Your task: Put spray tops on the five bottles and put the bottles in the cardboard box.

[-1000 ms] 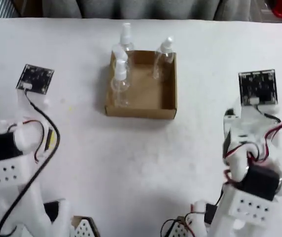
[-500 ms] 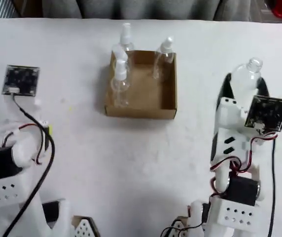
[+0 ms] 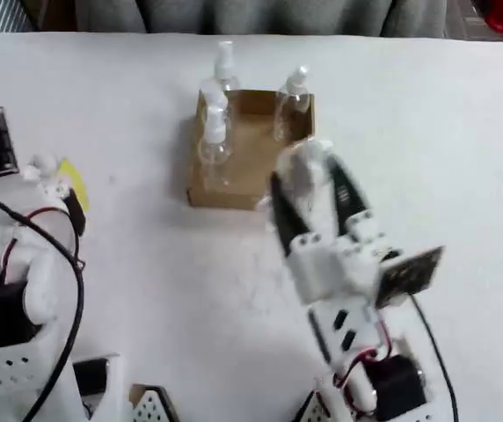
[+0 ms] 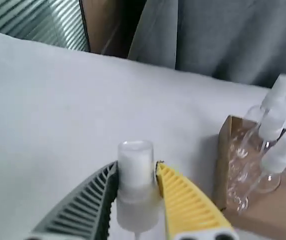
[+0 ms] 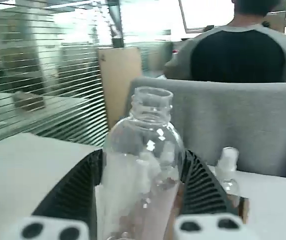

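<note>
Now your left jaws pinch a spray top; your right jaws clamp the open bottle upright, well apart, so bring top above neck.

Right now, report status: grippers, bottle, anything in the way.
Left gripper shut on spray top. Right gripper shut on uncapped bottle. Cardboard box, four capped bottles at it, lies between the grippers.

White table, grey partition behind, slatted blinds.
</note>
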Controlling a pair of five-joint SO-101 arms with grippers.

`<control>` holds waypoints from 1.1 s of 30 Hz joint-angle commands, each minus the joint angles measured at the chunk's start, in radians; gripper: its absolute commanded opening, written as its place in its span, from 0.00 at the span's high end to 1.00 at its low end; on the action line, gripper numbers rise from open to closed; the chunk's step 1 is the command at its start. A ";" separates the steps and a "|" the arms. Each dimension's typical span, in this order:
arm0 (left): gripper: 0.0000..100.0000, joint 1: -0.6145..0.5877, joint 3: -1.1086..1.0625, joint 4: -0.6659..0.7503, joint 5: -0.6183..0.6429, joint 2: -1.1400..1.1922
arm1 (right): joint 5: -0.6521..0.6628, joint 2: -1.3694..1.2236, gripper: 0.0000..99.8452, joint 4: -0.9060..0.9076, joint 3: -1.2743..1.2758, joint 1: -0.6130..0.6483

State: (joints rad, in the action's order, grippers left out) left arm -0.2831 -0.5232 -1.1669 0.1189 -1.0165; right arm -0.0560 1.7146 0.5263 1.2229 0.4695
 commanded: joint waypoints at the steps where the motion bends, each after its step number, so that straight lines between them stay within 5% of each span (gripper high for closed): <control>1: 0.98 0.013 0.109 0.068 0.028 -0.022 | 0.072 0.068 0.99 -0.024 0.063 0.124; 12: 0.98 0.019 0.473 0.195 0.041 -0.013 | 0.123 0.087 0.99 -0.024 0.203 0.302; 20: 0.98 0.185 0.612 0.186 0.370 0.093 | 0.124 0.088 0.99 -0.024 0.276 0.328; 33: 0.98 0.498 0.713 -0.075 0.192 0.213 | 0.123 0.088 0.99 -0.022 0.315 0.323</control>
State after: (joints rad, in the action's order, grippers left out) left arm 0.1741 0.1458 -1.2267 0.3322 -0.8140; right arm 0.0575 1.7929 0.5263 1.5420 0.7917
